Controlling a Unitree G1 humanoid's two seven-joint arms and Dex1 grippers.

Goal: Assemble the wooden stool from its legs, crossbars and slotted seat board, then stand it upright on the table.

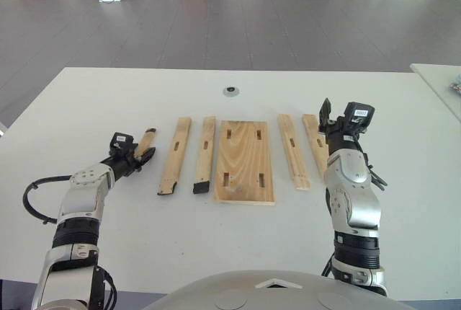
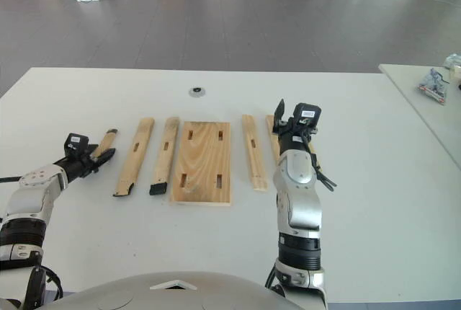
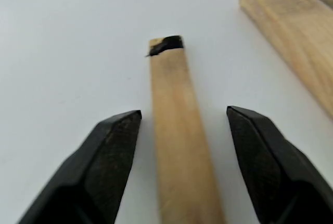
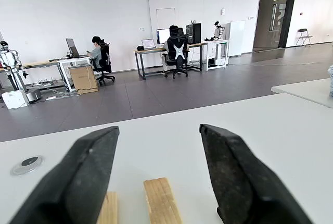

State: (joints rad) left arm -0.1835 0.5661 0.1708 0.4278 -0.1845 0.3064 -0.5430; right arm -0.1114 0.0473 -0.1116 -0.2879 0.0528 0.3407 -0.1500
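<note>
The left gripper [image 3: 183,112] stands wide open and low over the table [image 1: 101,94]. Its two black fingers [image 3: 106,156] straddle the short wooden bar [image 3: 174,78], with a gap showing on either side. That bar lies flat on the table, and its far end is tipped in black. The right gripper [image 4: 158,130] is also spread wide and holds nothing. It is raised above the table with its fingers aimed forward, over the far right side of the row of parts. Just below it are the ends of the inner right bar [image 1: 294,151] and the outer right bar [image 1: 312,135], and the right arm covers part of the outer one. The slotted seat board [image 1: 245,162] lies flat in the middle of the row, with four slots showing. To its left, side by side and slightly apart, lie the inner left bar [image 1: 205,153] and the outer left bar [image 1: 175,155]. Both are slotted, and both have dark near ends. The short wooden bar is farthest left. Beyond the board, a small round fitting [image 1: 230,91] sits in the tabletop.
</note>
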